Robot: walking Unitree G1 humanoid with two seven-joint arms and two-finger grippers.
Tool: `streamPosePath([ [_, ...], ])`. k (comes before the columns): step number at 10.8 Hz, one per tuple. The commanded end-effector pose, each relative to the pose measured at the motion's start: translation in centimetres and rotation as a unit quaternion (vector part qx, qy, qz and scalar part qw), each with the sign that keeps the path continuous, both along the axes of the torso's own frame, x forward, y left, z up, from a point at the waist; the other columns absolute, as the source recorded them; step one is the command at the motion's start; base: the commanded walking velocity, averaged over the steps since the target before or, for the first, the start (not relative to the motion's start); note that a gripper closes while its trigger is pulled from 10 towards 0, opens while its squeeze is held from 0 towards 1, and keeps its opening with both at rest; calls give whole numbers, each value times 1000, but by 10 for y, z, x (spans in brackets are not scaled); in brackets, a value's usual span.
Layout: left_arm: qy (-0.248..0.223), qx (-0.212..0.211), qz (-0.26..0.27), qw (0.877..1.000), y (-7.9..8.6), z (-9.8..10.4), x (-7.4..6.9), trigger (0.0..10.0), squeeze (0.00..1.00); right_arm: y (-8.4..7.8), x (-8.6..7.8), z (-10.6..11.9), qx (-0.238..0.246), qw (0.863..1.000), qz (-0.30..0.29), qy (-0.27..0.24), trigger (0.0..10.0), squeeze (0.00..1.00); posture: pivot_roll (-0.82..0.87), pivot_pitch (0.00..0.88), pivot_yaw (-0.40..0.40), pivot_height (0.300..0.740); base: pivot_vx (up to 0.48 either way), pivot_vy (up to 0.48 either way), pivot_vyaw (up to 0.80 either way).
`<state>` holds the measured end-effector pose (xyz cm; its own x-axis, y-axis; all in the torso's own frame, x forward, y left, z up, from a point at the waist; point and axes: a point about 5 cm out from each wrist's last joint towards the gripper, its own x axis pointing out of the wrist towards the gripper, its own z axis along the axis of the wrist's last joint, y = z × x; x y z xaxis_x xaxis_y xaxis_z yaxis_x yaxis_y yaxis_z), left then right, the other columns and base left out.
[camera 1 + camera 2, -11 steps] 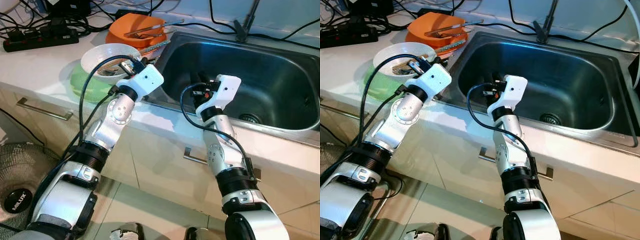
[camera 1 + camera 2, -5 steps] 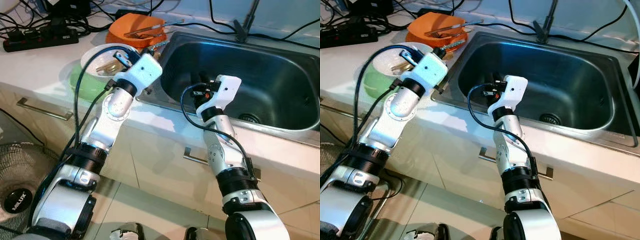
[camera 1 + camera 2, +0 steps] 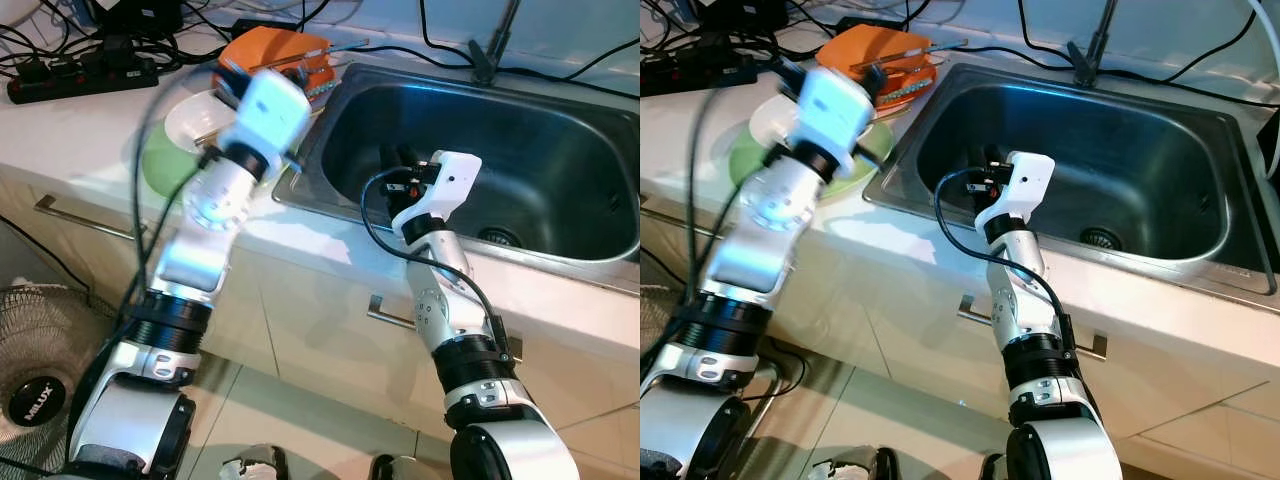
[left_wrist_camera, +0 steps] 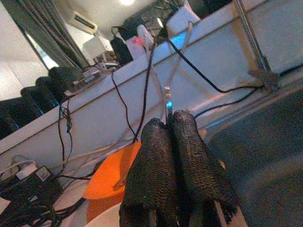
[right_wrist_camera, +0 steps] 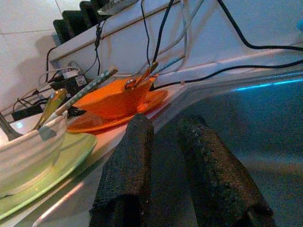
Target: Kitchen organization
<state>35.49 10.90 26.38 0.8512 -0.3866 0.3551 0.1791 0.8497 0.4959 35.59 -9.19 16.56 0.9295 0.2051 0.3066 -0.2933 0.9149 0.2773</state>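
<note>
Overhead, left gripper (image 4: 171, 124) jaws clamped on a thin utensil (image 4: 167, 100); right gripper (image 5: 166, 127) jaws apart.

My left arm is raised from the shoulder, elbow bent, forearm reaching up and forward; it shows blurred in the head views. My left gripper (image 4: 176, 124) has its two black fingers (image 4: 149, 175) pressed together side by side, with a thin metal strip (image 4: 167, 101) sticking out from between the tips. My right arm stands nearly upright from the elbow, the white wrist housing tipped forward at the top. My right gripper (image 5: 165, 124) points forward and a little up, its fingers (image 5: 128, 165) parallel with a narrow gap between them, nothing in it. The two arms are well apart.
</note>
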Motion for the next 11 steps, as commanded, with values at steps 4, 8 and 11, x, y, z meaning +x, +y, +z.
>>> streamPosePath([
  [4,-33,-54,-18,998,5,43,-7,10000,0,4,3,4,-4,1000,10,-5,10000,0,116,51,-2,740,0,0,0],
  [8,-19,-164,-72,984,4,63,-15,10000,0,4,5,6,-5,1000,13,-6,10000,0,123,51,-8,740,0,0,0],
  [11,-54,-236,-159,957,-7,81,-31,10000,0,0,6,7,-9,1000,6,-10,10000,0,121,55,-9,740,0,0,0],
])
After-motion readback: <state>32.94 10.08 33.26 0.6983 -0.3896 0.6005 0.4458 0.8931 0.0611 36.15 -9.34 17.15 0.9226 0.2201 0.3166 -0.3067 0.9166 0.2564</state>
